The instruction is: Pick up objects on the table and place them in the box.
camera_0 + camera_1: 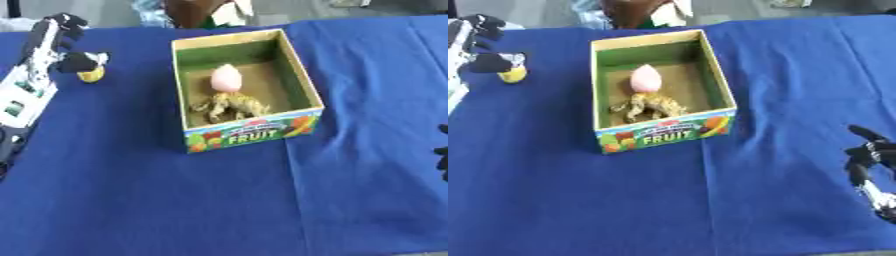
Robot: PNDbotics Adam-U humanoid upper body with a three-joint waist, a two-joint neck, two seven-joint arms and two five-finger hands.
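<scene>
An open cardboard box (249,134) with FRUIT printed on its front stands mid-table. Inside lie a pink egg-shaped fruit (226,77) and a yellowish spotted toy animal (229,106). A small yellow object (90,76) sits on the cloth at the far left, left of the box. My left hand (54,37) reaches in over it. The fingers stretch past the object and the black thumb (80,61) lies on its top. My right hand (868,150) rests at the right edge with its fingers relaxed and pointing sideways. It holds nothing.
A blue cloth (175,200) covers the whole table. Its far edge runs close behind the box, where a few things (210,12) show beyond the table. Wide cloth lies in front of the box and to its right.
</scene>
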